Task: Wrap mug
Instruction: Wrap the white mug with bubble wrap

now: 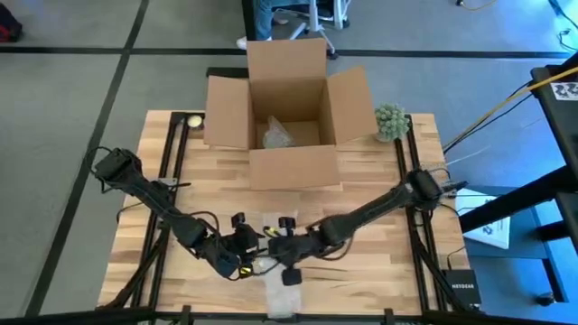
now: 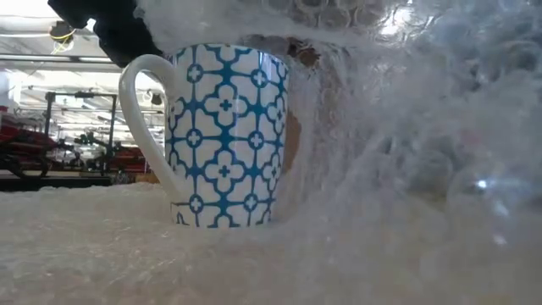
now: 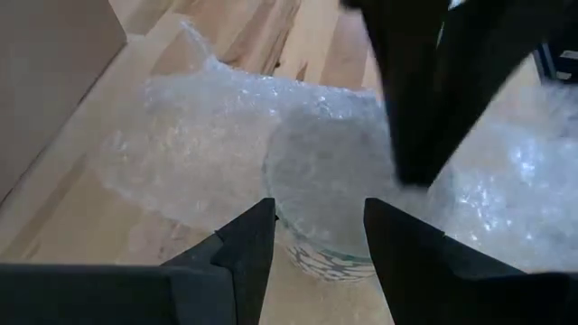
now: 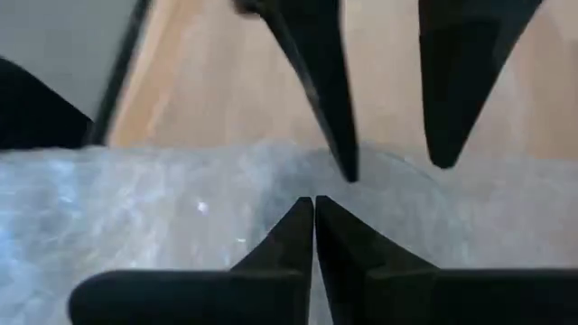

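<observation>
A white mug with a blue pattern (image 2: 224, 135) stands upright on the table near its front edge, handle out to one side. A sheet of clear bubble wrap (image 2: 406, 152) lies under it and is drawn up over its top and one side. My right gripper (image 4: 313, 203) is shut on the wrap just above the mug. My left gripper (image 3: 316, 221) is open, with both fingers at one edge of the covered mug's top; I cannot tell whether they touch it. In the high view both grippers meet at the near centre (image 1: 262, 257). My right gripper pinches the bubble wrap (image 4: 271, 194) between its two shut fingers, slanting down from above. The held part (image 3: 411, 185) lies over the mug's top, beside its rim. The rest of the sheet spreads slack on the table around the mug.
An open cardboard box (image 1: 289, 99) stands at the far centre of the table with some clear wrap inside. A green spiky ball (image 1: 390, 122) sits to its right and a small pale ball (image 1: 193, 120) at the far left corner. Bare wood lies between the box and the grippers.
</observation>
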Tool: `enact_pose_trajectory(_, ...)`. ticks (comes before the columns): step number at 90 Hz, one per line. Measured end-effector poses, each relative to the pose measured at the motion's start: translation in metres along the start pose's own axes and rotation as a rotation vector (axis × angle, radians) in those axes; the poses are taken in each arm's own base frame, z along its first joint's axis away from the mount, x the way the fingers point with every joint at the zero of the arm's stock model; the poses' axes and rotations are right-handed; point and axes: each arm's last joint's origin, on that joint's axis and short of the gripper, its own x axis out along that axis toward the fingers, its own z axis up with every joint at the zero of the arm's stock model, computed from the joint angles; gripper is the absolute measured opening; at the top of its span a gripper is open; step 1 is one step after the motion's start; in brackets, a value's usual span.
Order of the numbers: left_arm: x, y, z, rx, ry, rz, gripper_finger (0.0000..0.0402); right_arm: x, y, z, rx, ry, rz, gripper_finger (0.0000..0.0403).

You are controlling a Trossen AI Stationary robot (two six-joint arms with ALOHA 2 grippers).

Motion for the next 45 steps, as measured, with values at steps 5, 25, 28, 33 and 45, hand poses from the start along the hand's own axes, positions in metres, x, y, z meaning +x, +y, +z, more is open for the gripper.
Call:
enact_pose_trajectory(5,0.0,0.0,0.0,0.001,0.001,0.0,0.0156,0.006,-0.002,0.004,0.003,0.059,-0.024,0.0001)
enact_pose_trajectory(25,0.0,0.0,0.0,0.003,0.001,-0.001,0.0156,0.034,-0.009,0.01,0.031,0.219,-0.047,0.0001)
enact_pose_trajectory(28,0.0,0.0,0.0,0.005,0.001,-0.001,0.0156,0.041,-0.011,0.007,0.03,0.239,-0.035,0.0001)
enact_pose_trajectory(33,0.0,-0.001,0.0,0.001,-0.002,-0.004,0.0156,0.049,-0.011,0.004,0.023,0.264,0.0,0.0)
enact_pose_trajectory(45,-0.001,-0.001,0.0,0.006,0.001,-0.003,0.0156,0.053,-0.012,0.002,0.018,0.285,0.008,0.0)
